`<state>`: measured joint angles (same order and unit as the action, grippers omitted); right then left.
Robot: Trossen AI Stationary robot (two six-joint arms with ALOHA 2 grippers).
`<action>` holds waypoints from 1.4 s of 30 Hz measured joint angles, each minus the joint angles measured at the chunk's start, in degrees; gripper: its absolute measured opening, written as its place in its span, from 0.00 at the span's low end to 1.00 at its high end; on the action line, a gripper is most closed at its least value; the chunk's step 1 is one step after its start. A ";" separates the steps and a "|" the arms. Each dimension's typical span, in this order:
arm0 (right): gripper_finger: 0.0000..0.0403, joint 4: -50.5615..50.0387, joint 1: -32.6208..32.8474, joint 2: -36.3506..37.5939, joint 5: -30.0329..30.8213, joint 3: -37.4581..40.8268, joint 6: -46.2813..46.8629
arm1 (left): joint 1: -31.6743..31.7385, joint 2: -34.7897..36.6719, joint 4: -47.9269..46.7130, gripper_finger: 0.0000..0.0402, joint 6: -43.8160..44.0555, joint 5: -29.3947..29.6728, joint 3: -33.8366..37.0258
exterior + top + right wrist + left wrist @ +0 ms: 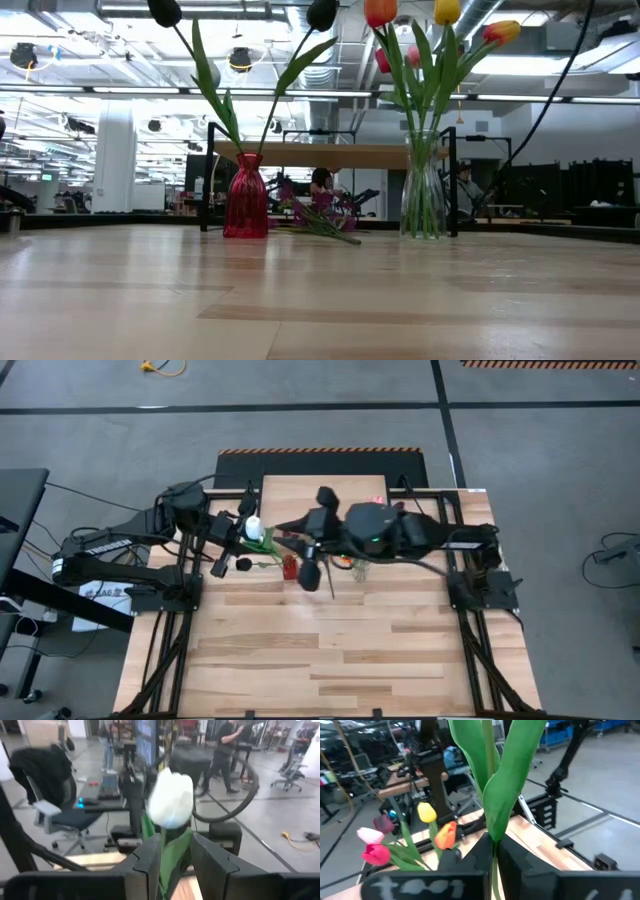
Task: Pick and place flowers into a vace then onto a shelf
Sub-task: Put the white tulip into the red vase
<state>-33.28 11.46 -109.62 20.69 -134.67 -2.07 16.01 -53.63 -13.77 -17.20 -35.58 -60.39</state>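
Both end effectors hover just behind the red vase [246, 208]. The left end effector [495, 851] pinches a green stem; the right end effector [175, 851] reaches for the white tulip [171, 800] (fingers still part open). Risk: crossing stems could snag and tip the red vase.

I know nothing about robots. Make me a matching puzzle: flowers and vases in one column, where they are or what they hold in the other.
1 red vase
2 clear vase
3 white tulip
4 purple sprig

A between the fingers of the left gripper
B lying on the table
C holds two dark tulips
D holds an orange tulip

Pairs: 1-C, 2-D, 3-A, 4-B
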 joint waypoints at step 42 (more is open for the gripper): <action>0.41 3.84 -3.33 -6.60 -11.77 0.02 2.02 | 0.00 0.00 -6.05 0.00 -4.73 -3.12 -0.01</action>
<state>-29.44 8.13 -116.22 8.92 -134.65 -0.05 16.01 -53.63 -19.82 -21.93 -38.70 -60.40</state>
